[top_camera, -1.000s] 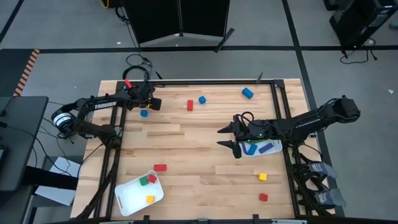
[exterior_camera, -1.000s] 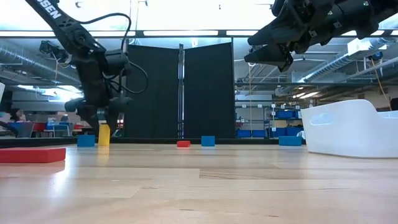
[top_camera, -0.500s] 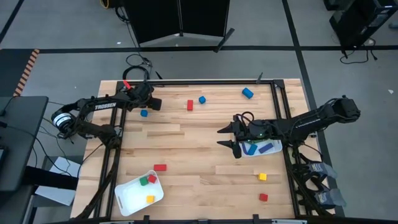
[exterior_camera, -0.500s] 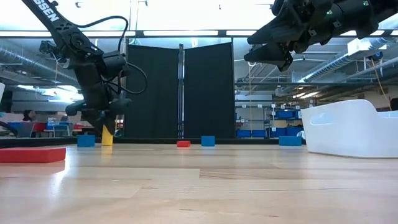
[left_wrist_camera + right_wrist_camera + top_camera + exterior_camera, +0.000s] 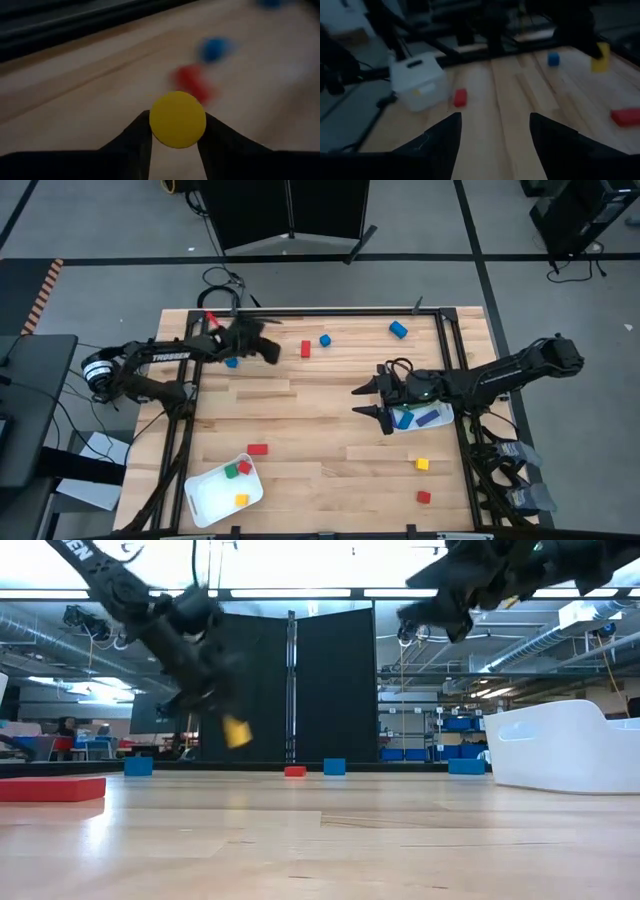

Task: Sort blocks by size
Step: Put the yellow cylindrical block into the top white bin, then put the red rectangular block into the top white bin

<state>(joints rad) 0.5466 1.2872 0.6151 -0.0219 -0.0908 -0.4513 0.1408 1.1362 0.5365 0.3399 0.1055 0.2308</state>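
Left gripper [image 5: 176, 131] is clamped on a yellow cylinder [image 5: 177, 119]; in my left wrist view I see its round end face pinched between both fingers [image 5: 136, 140]. In the low view the cylinder [image 5: 236, 730] hangs clear above the table [image 5: 320, 840], tilted, under a motion-smeared arm. From above, the left gripper [image 5: 262, 346] is a blur at roughly 11 o'clock on the table and hides the cylinder entirely.

Just beside it: a blue cube [image 5: 231, 362] at its 7 o'clock, half tucked under the arm; a red block [image 5: 305, 348] and a blue block [image 5: 325, 340] at its 3 o'clock. Those two show only as soft blobs in the wrist view, so I can't read their shape there.

Right gripper [image 5: 372, 400] hovers at mid-table toward 3 o'clock, fingers spread wide, holding nothing. It hangs off the near end of a white tray [image 5: 444, 418] with a blue bar [image 5: 430, 419] and a lighter blue piece [image 5: 403, 420] inside; the arm covers part of the tray, so I can't tell what else is in it.

Farther out: blue cylinder [image 5: 398, 329] at 1 o'clock, yellow cube [image 5: 422, 464] and red cube [image 5: 424, 497] at 5 o'clock, flat red block [image 5: 257, 449] near 7 o'clock. Second white tray [image 5: 205, 498] at 7 o'clock holds green [image 5: 231, 471], red [image 5: 244, 467] and yellow [image 5: 241, 500] cubes.
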